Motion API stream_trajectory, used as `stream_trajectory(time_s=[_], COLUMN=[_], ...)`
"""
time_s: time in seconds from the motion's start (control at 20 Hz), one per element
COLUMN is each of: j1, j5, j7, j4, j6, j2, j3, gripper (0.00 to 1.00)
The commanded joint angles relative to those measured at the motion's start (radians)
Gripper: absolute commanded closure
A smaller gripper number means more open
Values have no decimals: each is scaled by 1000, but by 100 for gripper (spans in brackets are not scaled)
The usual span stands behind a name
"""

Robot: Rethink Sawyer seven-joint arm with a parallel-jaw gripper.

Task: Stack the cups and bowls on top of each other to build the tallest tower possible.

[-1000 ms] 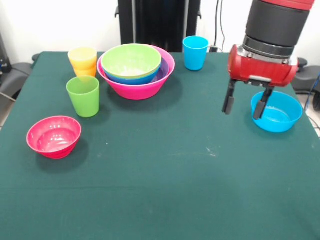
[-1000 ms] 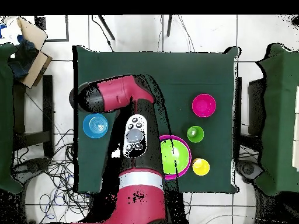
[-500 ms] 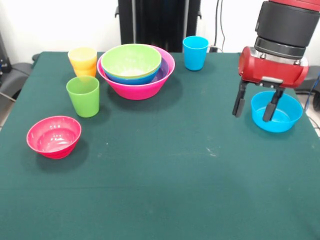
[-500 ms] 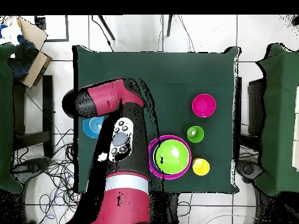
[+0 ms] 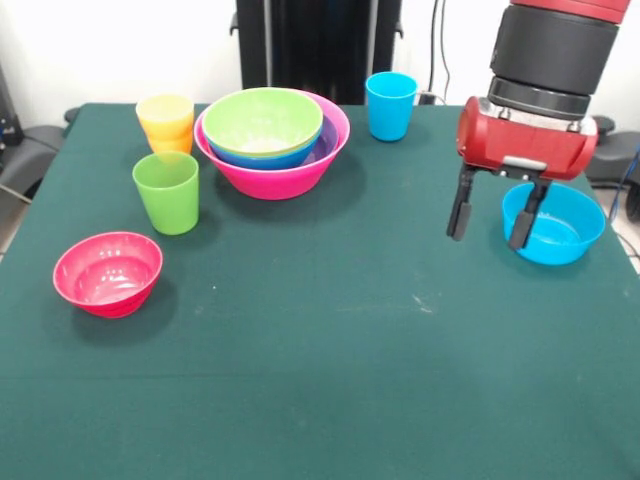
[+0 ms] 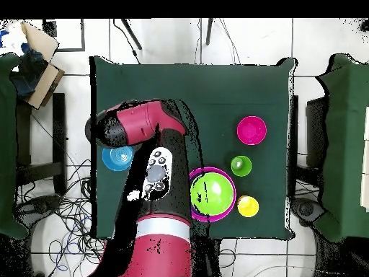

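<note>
My gripper hangs open well above the table at the right, its fingers appearing to straddle the left rim of the small light blue bowl; nothing is held. The tower stands at the back: a large pink bowl holding purple, blue and light green bowls. A yellow cup nested in an orange one stands to its left, a green cup in front of those, a blue cup at the back. A red-pink bowl sits front left. In the overhead view the arm partly covers the light blue bowl.
The green tablecloth spreads wide in front of the objects. The light blue bowl lies close to the table's right edge. Chairs and cables surround the table in the overhead view, and a cardboard box lies off one corner.
The gripper shifted right over the light blue bowl, then came back left, so that it now appears to straddle the bowl's left rim. It stayed open. Bowls and cups have not moved.
</note>
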Motion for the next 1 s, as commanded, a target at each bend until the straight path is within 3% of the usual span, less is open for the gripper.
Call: stream_trajectory(time_s=[0.05,0.55,1.0], j1=[-18,54,118], j5=[-33,-51,-16], j7=[52,129,125], j4=[150,335,407], j6=[-76,-237,-207], j2=[-32,-69,-131], j3=[60,-17,-77], gripper=[0,0,0])
